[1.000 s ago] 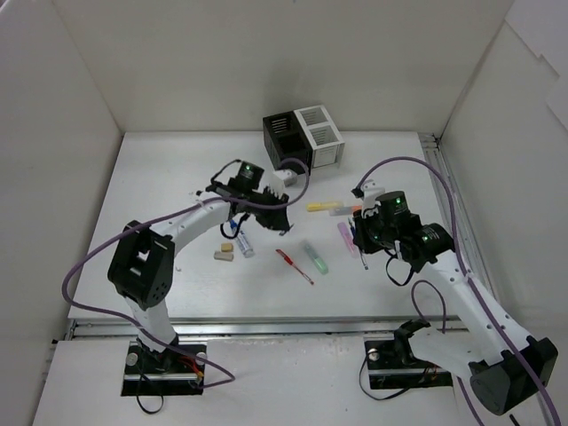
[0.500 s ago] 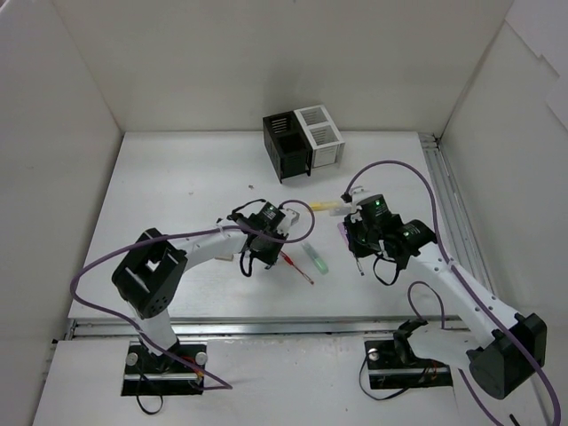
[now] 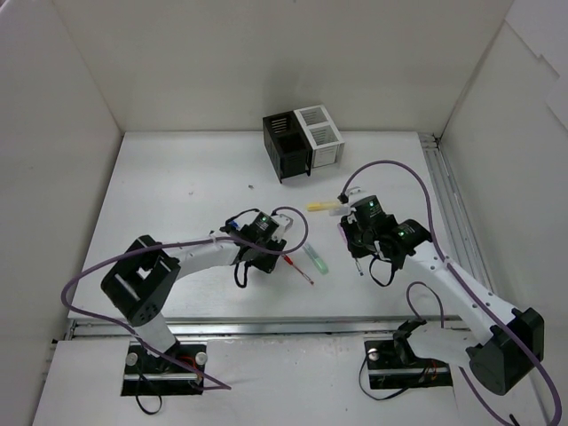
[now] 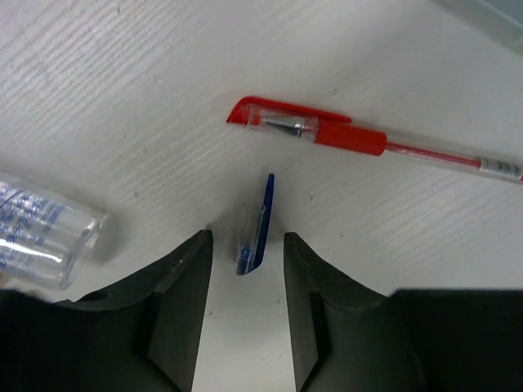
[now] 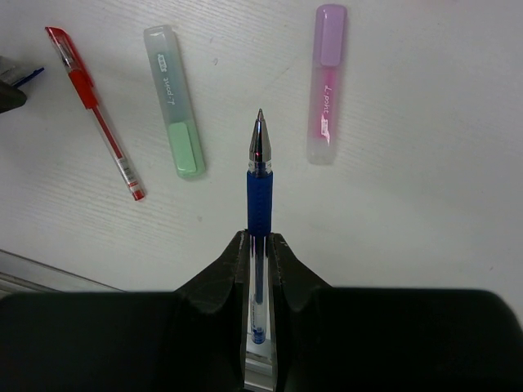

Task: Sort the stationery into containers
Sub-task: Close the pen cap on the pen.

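My left gripper (image 4: pixel 247 242) is open and low over the table. A small blue pen cap (image 4: pixel 255 224) lies between its fingertips, apart from both. A red pen (image 4: pixel 351 139) lies just beyond it, and a clear stick (image 4: pixel 41 237) is at the left. My right gripper (image 5: pixel 260 242) is shut on a blue pen (image 5: pixel 259 184) that points forward above the table. Ahead of it lie a green highlighter (image 5: pixel 173 106), a pink highlighter (image 5: pixel 325 82) and the red pen (image 5: pixel 94 106). The black cube (image 3: pixel 286 149) and white cube (image 3: pixel 321 138) stand joined at the far middle. The erasers are hidden.
A yellow highlighter (image 3: pixel 321 206) lies between the cubes and my right gripper (image 3: pixel 358 241). The green highlighter (image 3: pixel 313 257) and red pen (image 3: pixel 297 268) lie between the two arms. My left gripper (image 3: pixel 253 257) sits beside them. White walls enclose the table; a rail (image 3: pixel 448 204) runs along its right edge.
My left arm has swung from near the cubes back toward the near side and come down beside the red pen. My right gripper has shifted a little left with the blue pen.
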Robot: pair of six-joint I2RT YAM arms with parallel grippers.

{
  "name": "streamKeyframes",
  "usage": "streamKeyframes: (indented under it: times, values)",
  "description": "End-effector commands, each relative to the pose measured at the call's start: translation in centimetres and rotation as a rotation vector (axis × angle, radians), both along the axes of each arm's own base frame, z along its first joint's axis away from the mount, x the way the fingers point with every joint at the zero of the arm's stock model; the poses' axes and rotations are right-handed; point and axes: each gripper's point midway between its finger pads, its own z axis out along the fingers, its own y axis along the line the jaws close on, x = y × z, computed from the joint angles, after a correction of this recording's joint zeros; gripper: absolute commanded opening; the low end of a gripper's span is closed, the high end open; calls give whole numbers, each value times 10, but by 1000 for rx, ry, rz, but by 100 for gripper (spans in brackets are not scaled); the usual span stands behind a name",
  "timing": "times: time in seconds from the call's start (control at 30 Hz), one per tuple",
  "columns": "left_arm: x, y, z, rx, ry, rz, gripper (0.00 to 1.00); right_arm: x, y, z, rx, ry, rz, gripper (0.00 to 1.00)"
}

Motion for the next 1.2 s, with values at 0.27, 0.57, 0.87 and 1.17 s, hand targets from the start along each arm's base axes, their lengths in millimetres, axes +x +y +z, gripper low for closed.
streamKeyframes:
  times: [0.27,0.57,0.87,1.17]
  values:
    - [-5,6,-5,8,-9,-23,25,21,10,19,-4,-69,0,0]
    - [-20,-2,-11,-17,46,-88,5,23,9,19,-22,-77,12,0]
    - [-25,-2,27,-75,-20,-156,0,41,25,63,-39,-293,248,0]
    - [-32,0,165,-378,-214,-202,0,92,41,162,-358,-809,600,0]
